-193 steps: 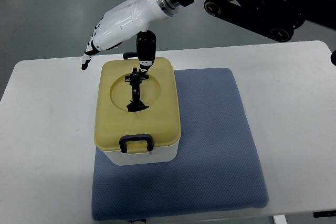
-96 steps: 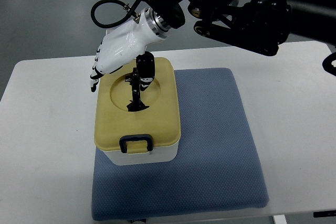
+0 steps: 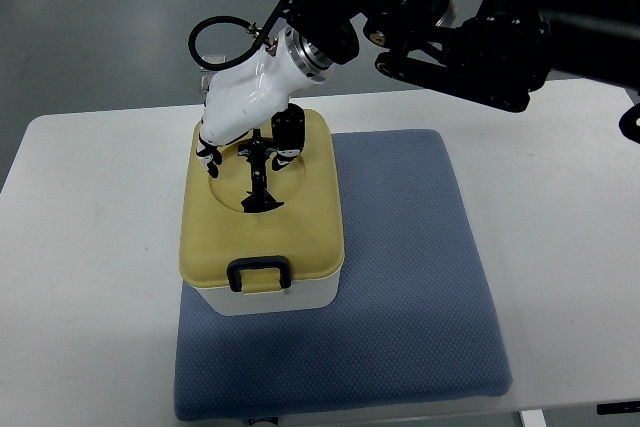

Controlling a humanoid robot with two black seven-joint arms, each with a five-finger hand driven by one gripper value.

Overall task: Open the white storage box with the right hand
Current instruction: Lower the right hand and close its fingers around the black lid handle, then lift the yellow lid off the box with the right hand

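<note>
The right hand (image 3: 243,119) covers the far left corner of the storage box (image 3: 262,215), so the lid's rear edge there is hidden. Its fingers (image 3: 210,155) point down and away from the camera; whether they touch the lid or press into it cannot be told. The black handle (image 3: 259,179) in the lid's round recess is small and dark, perhaps folded flat. The arm (image 3: 470,7) runs off the top and right edges. The blue mat (image 3: 410,277) ends just above the bottom edge.
</note>
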